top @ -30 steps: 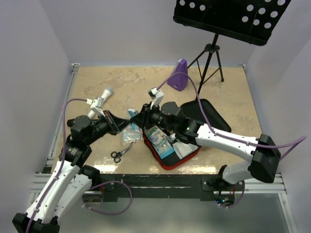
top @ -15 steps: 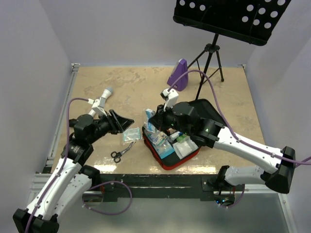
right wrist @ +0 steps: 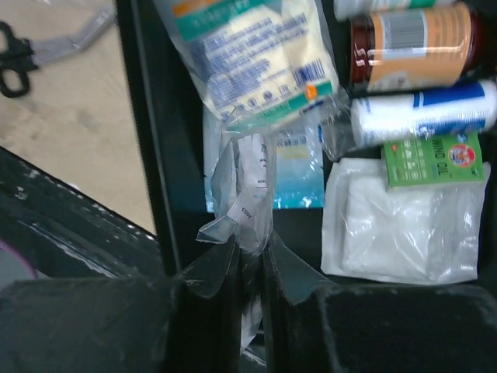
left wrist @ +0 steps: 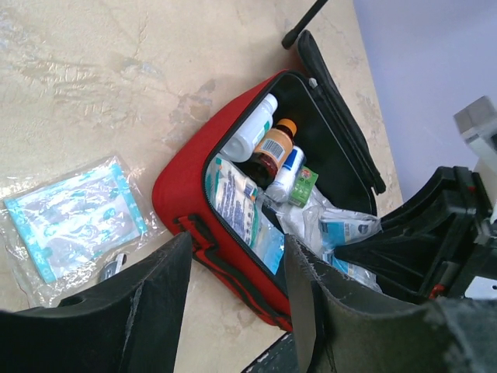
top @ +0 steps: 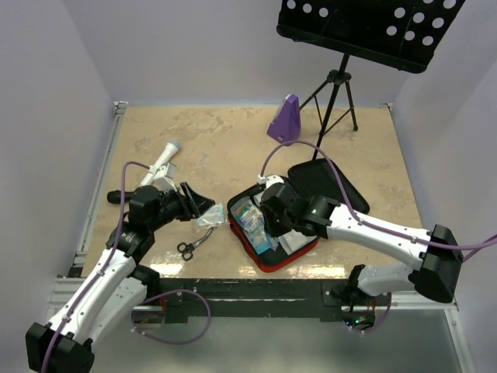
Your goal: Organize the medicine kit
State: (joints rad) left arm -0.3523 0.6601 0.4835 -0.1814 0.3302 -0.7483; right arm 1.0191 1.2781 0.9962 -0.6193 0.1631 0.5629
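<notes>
The medicine kit [top: 269,264] lies open near the table's front edge, red outside [left wrist: 182,203] with black lining [right wrist: 151,148]. It holds bottles [right wrist: 411,47], a green box [right wrist: 433,159] and packets. My right gripper [right wrist: 250,260] hangs over the kit's left half [top: 269,223], shut on a clear plastic packet [right wrist: 248,198] that dangles into the kit. My left gripper [left wrist: 238,242] is open and holds nothing. It sits left of the kit [top: 203,206], above a loose blue-and-white packet [left wrist: 74,217].
Black-handled scissors [top: 189,248] lie on the table in front of the loose packet. The kit's black lid [top: 335,185] lies flat to the right. A white and grey microphone [top: 163,161] is at the left. A purple metronome [top: 285,120] and a music stand [top: 335,85] are at the back.
The clear packet passed from my left gripper to my right. The right arm carried it right and down over the kit. My left jaws opened and moved down.
</notes>
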